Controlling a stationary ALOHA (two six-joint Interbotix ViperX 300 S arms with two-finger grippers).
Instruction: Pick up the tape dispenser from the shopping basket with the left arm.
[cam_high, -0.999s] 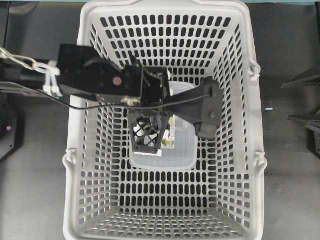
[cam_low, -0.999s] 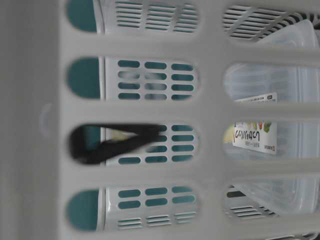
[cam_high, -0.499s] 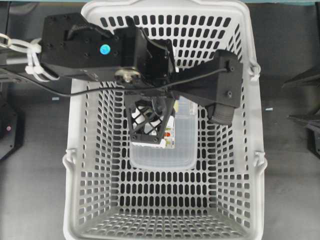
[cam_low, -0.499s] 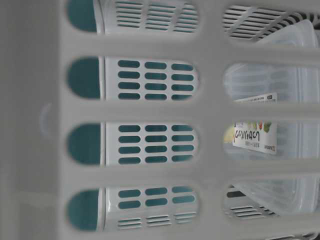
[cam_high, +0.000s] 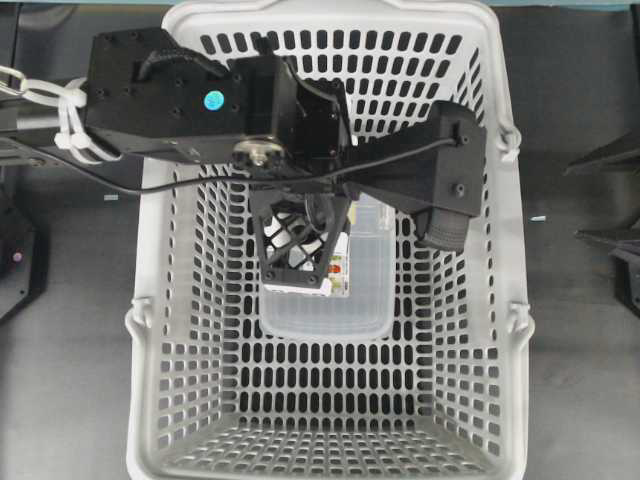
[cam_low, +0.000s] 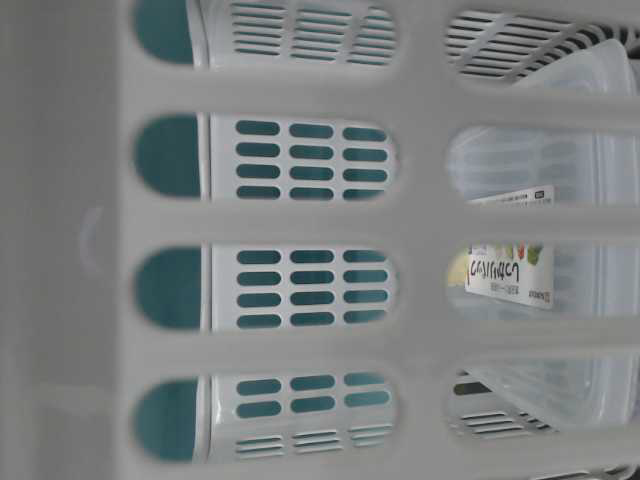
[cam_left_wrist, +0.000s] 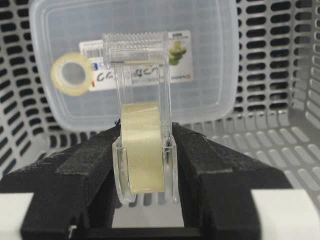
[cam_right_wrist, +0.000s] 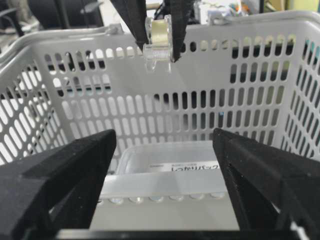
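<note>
The shopping basket (cam_high: 150, 300) sits below the left arm (cam_high: 170, 100), whose jaws are clamped on the tape dispenser (cam_left_wrist: 143, 145), held above the rim. Best to lift straight and gently; the right gripper (cam_right_wrist: 165, 165) gapes empty.

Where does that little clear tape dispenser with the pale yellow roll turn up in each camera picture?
Overhead: hidden under the left claw; only a pale edge shows.
Table-level: not in it.
Left wrist: small clear plastic tape dispenser with pale yellow roll, centre, pinched between the black fingers.
Right wrist: top centre, hanging from the left claw above the right claw.
Shared landmark: large clear rectangular labelled box.
</note>
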